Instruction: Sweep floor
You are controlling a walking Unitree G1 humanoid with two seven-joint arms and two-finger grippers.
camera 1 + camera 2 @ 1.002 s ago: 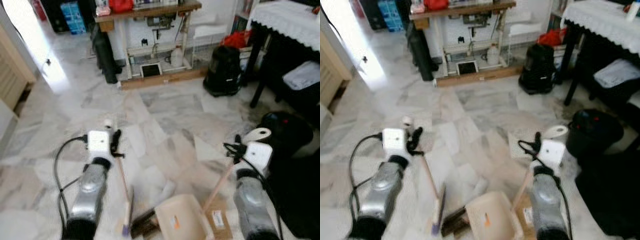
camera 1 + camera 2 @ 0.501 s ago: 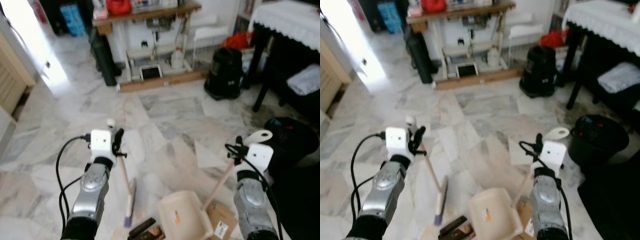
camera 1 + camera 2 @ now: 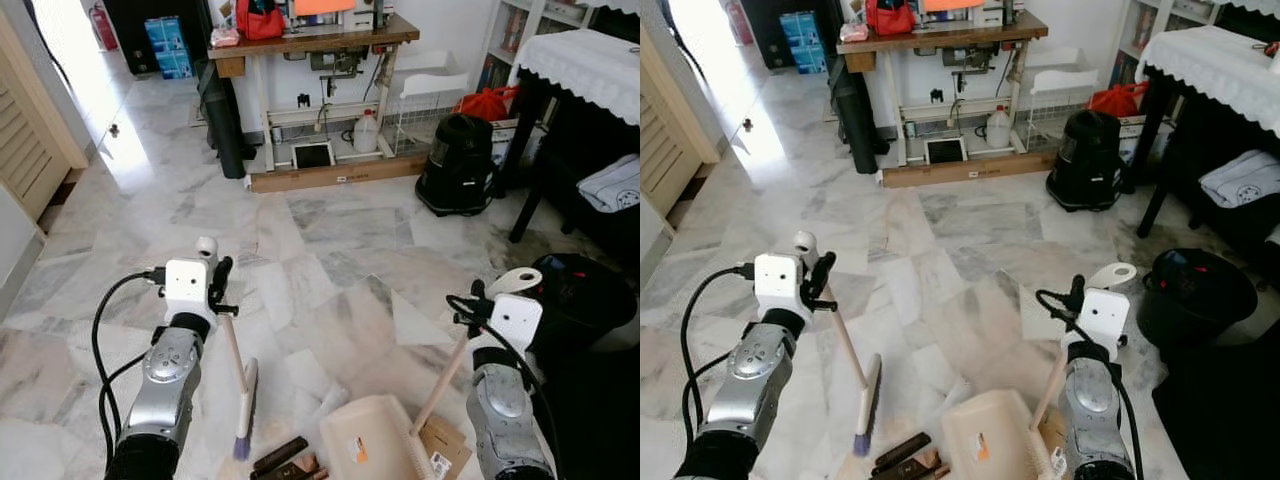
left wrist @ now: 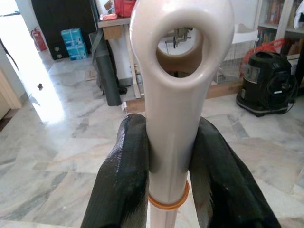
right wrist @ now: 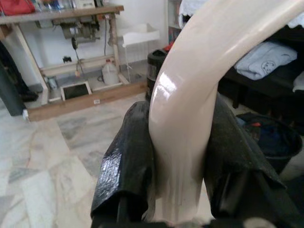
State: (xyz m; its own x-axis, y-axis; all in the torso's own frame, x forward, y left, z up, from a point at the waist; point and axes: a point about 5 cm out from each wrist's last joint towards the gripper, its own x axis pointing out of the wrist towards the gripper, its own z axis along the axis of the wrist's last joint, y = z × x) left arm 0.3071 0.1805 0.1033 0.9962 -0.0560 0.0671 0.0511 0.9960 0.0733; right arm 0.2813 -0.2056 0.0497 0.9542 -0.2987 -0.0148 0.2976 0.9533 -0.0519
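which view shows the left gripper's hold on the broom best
The left wrist view: both black fingers press the broom handle's sides, close up. The eye views show the left gripper small, atop the slanting handle.

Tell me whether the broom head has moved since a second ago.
Yes. The broom head now sits clear to the left of the dustpan, a little further from it than before.

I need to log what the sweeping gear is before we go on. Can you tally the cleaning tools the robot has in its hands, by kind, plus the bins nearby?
Brooms: 1, broom, held in the left hand.
Dustpans: 1, dustpan, its handle held in the right hand.
Bins: 1, black bin to the robot's right.
Total: 3
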